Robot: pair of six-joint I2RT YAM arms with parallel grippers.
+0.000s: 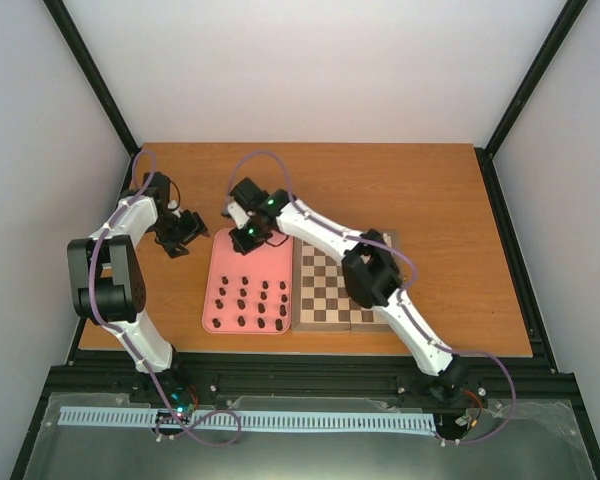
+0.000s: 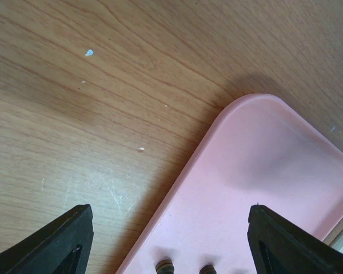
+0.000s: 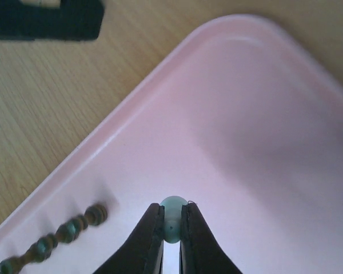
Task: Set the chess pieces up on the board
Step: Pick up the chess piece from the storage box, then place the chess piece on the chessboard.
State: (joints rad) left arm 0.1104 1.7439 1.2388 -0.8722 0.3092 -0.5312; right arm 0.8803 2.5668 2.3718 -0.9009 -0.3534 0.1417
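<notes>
Right gripper, jaws narrow, pinching one pale chess piece by its head over the pink tray; board lies to its right: best lifted straight, clear of dark pieces alongside, kept upright, lowered centred on one square.

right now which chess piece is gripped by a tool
The pale round-topped piece, pinched in the right tool. The dark pieces stand free in rows on the pink tray.
</notes>
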